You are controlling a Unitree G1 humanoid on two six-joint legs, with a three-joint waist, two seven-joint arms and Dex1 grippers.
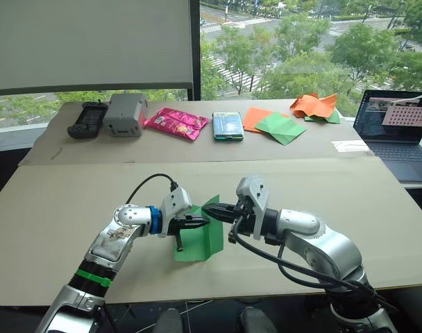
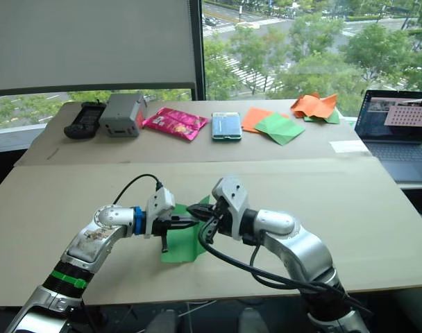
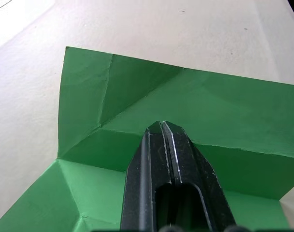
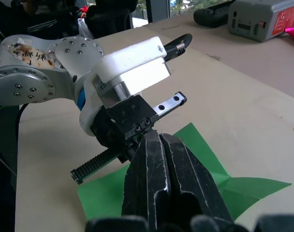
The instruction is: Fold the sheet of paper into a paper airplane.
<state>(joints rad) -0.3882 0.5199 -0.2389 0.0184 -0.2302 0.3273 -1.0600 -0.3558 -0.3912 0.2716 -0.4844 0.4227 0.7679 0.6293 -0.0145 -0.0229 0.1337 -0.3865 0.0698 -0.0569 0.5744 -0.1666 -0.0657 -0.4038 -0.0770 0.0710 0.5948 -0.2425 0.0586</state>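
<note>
Sheet of paper (image 1: 197, 239) lies creased on the desk (image 1: 72, 201), partly raised under both hands; left hand (image 1: 199, 222) closed, empty, just over its raised fold; right hand (image 1: 218, 211) closed, tip-to-tip with left; orange sheets (image 1: 312, 104) at far edge.

your two tools, left tool (image 2: 183, 222) and right tool (image 2: 196, 209), meet over the green sheet of paper (image 2: 182, 244) on the table (image 2: 350, 208).

Tan table (image 1: 350, 201) surfaced in 2 cardboard-like panels, seam running across. Large window (image 1: 301, 41) behind, daylight, green trees and streets below. White roller blind (image 1: 93, 41) lowered over left pane. Dark window frame post (image 1: 195, 48) between.
</note>
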